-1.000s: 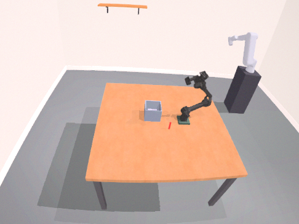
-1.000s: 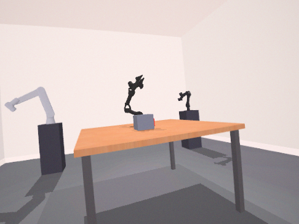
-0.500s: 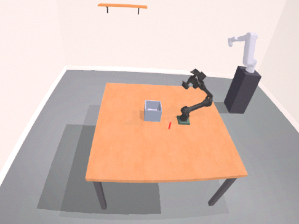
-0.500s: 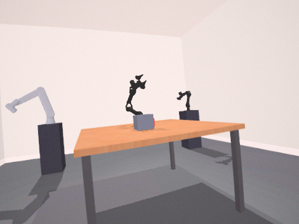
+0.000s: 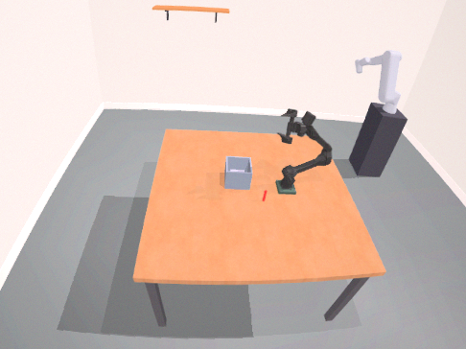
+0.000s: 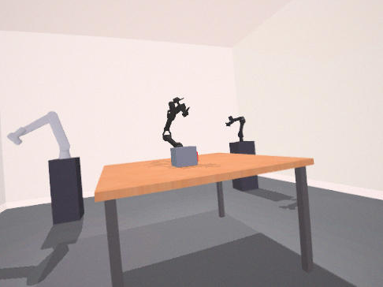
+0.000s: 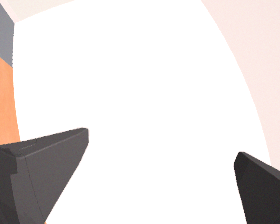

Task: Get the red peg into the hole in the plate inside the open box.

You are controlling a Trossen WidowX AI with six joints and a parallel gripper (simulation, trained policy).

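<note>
The red peg [image 5: 265, 196] [image 6: 197, 156] appears to stand upright on the table, between the box and the arm's base and a little nearer the front edge. In the exterior view the box partly hides it. The grey-blue open box [image 5: 238, 180] [image 6: 181, 158] stands on the table, left of the arm in the top view. A small pale part of its inside shows, but the hole cannot be made out. My gripper [image 5: 280, 125] [image 6: 186, 103] [image 7: 165, 149] is wide open and empty, high above the table, turned sideways. The wrist view shows neither peg nor box.
The wooden table [image 5: 259, 244] [image 6: 252, 165] bears the arm's green base [image 5: 287, 190]. A shelf [image 5: 191, 9] hangs on the back wall. A pale arm on a dark pedestal [image 5: 376, 140] [image 6: 66, 192] stands off the table. The wrist view shows a table strip [image 7: 6, 105] at its left edge.
</note>
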